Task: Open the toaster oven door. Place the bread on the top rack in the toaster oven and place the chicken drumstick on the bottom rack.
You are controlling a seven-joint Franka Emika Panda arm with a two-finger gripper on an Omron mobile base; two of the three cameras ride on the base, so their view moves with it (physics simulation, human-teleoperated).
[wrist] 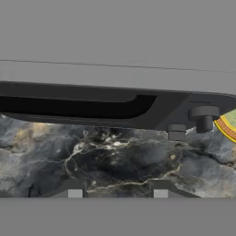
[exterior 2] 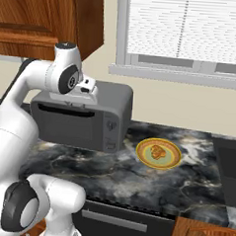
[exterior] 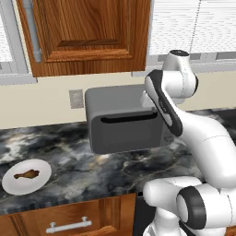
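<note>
Kitchen, dark marbled counter (exterior: 92,170) running under wooden wall cabinets and a blinded window. Nearest, to the left: white plate (exterior: 11,183) bearing the chicken drumstick (exterior: 26,174). To the right: yellow plate (exterior 2: 173,158) bearing the bread (exterior 2: 158,152). Further back: the toaster oven (exterior 2: 116,102), its door (exterior: 126,133) standing closed. The gripper (wrist: 117,193) is hovering above the oven's top front edge, pointing downward, jaws standing open and holding nothing. The door's slot handle (wrist: 69,107) is lying just ahead of and below the fingertips, its long axis running crosswise to them; judged, the coming pull depends on hooking that slot.
</note>
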